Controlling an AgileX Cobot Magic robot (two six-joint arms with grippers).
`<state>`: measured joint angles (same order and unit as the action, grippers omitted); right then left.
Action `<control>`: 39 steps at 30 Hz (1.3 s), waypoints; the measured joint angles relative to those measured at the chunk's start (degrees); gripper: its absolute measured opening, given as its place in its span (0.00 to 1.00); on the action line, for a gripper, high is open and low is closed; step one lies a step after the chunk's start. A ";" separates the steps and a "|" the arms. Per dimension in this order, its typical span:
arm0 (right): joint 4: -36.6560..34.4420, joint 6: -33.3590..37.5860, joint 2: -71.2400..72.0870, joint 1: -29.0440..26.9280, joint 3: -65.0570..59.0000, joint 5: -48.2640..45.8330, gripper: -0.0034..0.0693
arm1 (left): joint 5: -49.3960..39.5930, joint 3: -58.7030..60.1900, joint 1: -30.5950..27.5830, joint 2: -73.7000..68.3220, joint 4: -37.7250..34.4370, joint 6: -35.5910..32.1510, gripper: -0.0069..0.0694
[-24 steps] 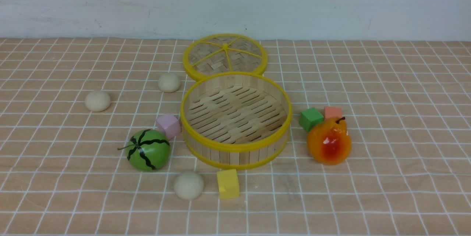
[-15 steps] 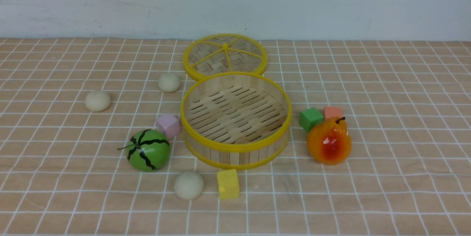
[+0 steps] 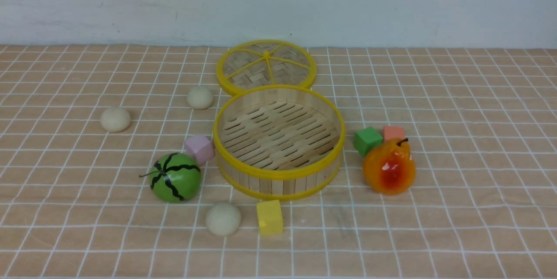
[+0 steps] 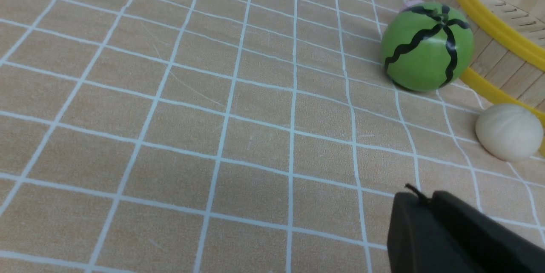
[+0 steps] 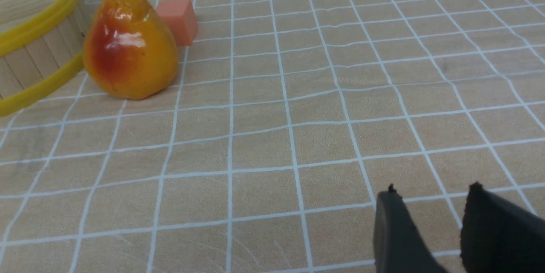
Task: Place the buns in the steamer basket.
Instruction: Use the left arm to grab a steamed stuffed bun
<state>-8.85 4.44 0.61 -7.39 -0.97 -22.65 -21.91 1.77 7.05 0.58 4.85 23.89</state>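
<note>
Three cream-white buns lie on the checked cloth: one at the far left (image 3: 115,119), one behind-left of the basket (image 3: 200,97), one in front of it (image 3: 223,219). The front bun also shows in the left wrist view (image 4: 509,131). The bamboo steamer basket (image 3: 278,174) stands in the middle with nothing in it. Neither gripper shows in the front view. My left gripper (image 4: 421,198) is shut and empty, low over the cloth, short of the front bun. My right gripper (image 5: 432,192) is open and empty over bare cloth, away from the basket (image 5: 38,30).
The woven lid (image 3: 266,66) lies behind the basket. A green watermelon ball (image 3: 175,177) and a pink cube (image 3: 199,149) sit left of the basket. A yellow cube (image 3: 270,217) lies beside the front bun. A pear (image 3: 389,166), green cube (image 3: 367,140) and salmon cube (image 3: 394,132) are on the right.
</note>
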 joint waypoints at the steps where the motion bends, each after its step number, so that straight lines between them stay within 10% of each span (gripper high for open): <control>1: 0.00 0.00 0.00 0.00 0.00 0.00 0.38 | 0.00 0.00 0.00 0.00 0.00 0.00 0.14; 12: 0.00 0.00 0.00 0.00 0.00 0.00 0.38 | 7.35 0.00 0.00 0.00 0.53 0.03 0.14; 25: 0.00 0.23 0.00 0.00 0.00 0.00 0.38 | 28.85 -0.69 0.00 0.00 -15.17 6.47 0.16; 39: 0.00 0.23 0.00 0.00 0.00 0.00 0.38 | 1.29 -35.04 0.00 -17.87 -8.45 6.03 0.18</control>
<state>-8.85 4.67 0.61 -7.39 -0.97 -22.65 -20.62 -33.27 7.05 -17.30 -3.60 29.92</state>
